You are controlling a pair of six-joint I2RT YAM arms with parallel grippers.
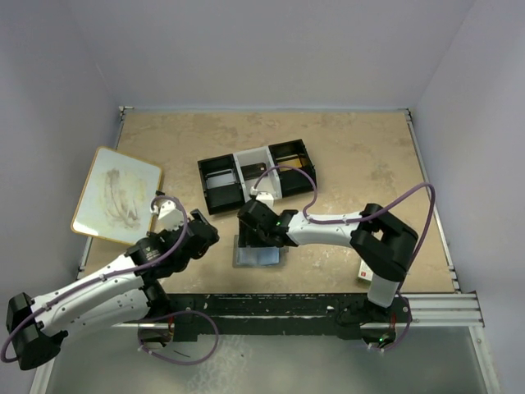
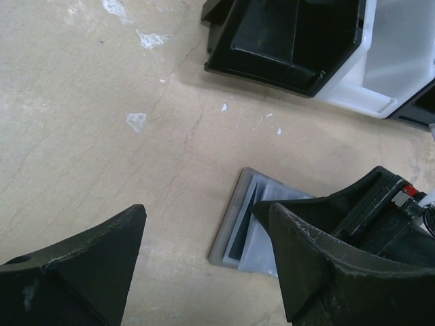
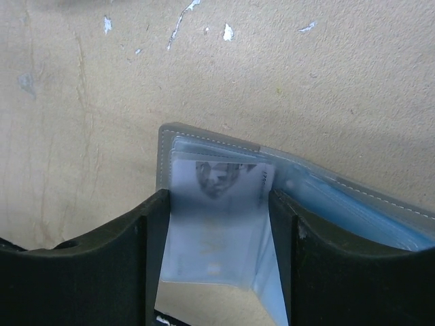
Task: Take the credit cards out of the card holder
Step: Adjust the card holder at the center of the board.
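Observation:
The grey card holder [image 1: 261,258] lies open on the table, its paler blue-grey inner face up. My right gripper [image 1: 256,232] is right above it. In the right wrist view the holder [image 3: 163,156] shows its grey stitched border. A clear sleeve with a pale card [image 3: 217,231] in it stands up from the holder. My right gripper [image 3: 219,200] has a finger against each side edge of the card. My left gripper [image 1: 205,234] is open and empty just left of the holder [image 2: 234,224]. In the left wrist view the left gripper [image 2: 207,258] hovers above bare table.
A black-and-white three-compartment tray [image 1: 257,174] stands behind the holder and also shows in the left wrist view [image 2: 285,41]. A white board [image 1: 116,194] lies at the far left. A small white-and-red box [image 1: 365,271] sits beside the right arm.

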